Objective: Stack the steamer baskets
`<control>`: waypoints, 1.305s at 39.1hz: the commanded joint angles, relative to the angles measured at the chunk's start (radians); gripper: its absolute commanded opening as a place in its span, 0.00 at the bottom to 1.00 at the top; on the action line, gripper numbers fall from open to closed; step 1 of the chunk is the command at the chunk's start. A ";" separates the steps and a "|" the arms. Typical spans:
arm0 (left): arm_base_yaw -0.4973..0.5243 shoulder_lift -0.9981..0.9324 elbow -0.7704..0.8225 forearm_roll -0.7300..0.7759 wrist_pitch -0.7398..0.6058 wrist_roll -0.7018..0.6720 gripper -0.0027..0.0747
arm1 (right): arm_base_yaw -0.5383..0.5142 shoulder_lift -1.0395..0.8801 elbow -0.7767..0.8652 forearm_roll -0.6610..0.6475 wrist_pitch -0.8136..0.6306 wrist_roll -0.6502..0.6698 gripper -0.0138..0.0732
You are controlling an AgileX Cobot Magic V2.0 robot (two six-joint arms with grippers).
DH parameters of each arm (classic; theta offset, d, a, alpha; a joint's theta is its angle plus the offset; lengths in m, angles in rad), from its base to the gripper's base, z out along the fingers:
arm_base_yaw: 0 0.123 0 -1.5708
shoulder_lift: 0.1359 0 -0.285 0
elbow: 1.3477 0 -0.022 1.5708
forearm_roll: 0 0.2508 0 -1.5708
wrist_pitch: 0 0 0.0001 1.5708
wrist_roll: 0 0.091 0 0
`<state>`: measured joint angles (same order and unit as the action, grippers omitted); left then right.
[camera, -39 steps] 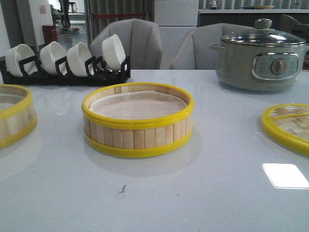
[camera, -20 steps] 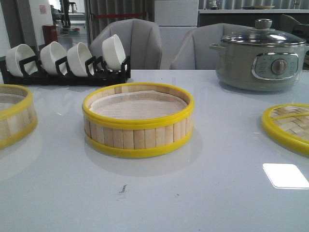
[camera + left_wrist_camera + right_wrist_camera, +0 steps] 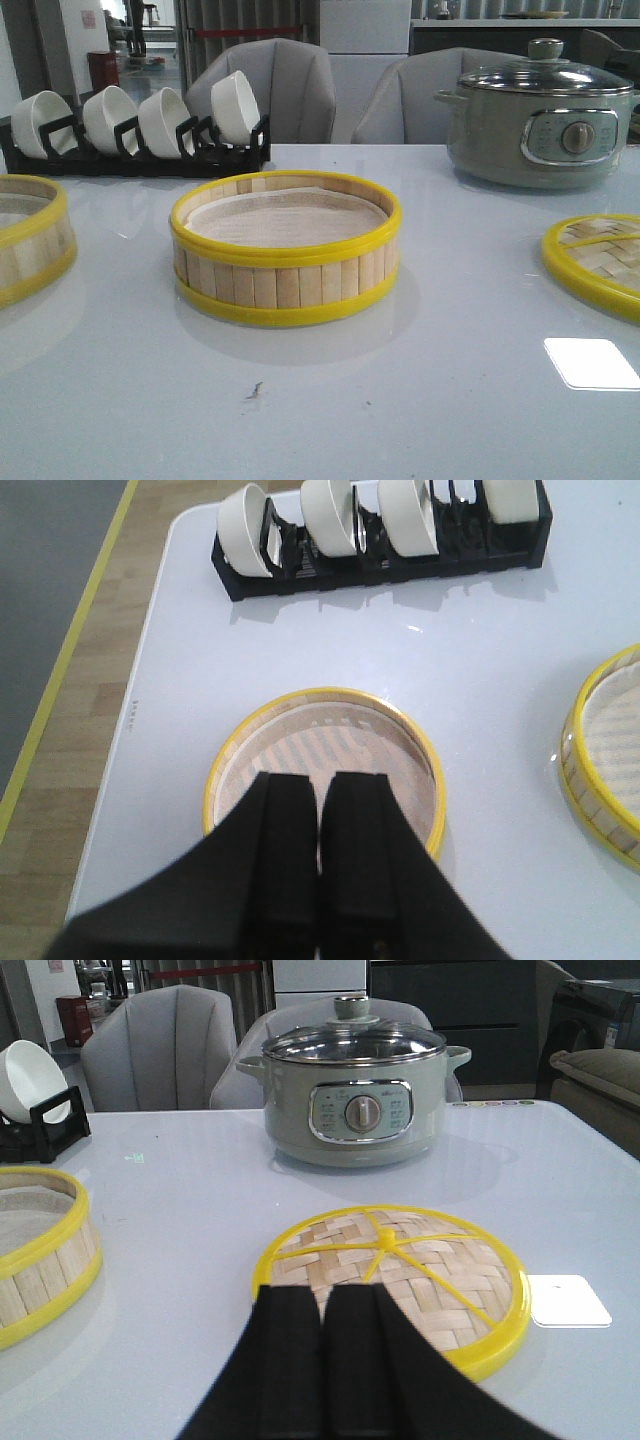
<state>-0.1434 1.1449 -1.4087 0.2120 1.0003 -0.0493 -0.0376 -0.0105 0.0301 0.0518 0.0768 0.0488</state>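
Two steamer baskets with yellow rims and white paper liners stand on the white table. One basket point(image 3: 285, 250) is at the middle, the other point(image 3: 28, 238) is cut off by the left edge. In the left wrist view my left gripper point(image 3: 320, 780) is shut and empty, hovering above the left basket point(image 3: 330, 730); the middle basket point(image 3: 608, 760) shows beside it. In the right wrist view my right gripper point(image 3: 322, 1295) is shut and empty above the near edge of the woven lid point(image 3: 400, 1260); the middle basket point(image 3: 40, 1245) shows off to its side. Neither gripper shows in the front view.
The flat yellow-rimmed woven lid point(image 3: 600, 262) lies at the right. A grey-green electric pot point(image 3: 540, 115) with a glass lid stands at the back right. A black rack with several white bowls point(image 3: 135, 128) stands at the back left. The table's left edge point(image 3: 135, 730) is near the left basket.
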 commanded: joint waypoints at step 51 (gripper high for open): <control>-0.003 0.047 -0.039 0.051 -0.059 0.004 0.15 | 0.002 -0.021 -0.014 -0.009 -0.082 -0.006 0.22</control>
<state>-0.1434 1.2132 -1.4136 0.2442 1.0101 -0.0425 -0.0376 -0.0105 0.0301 0.0518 0.0768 0.0488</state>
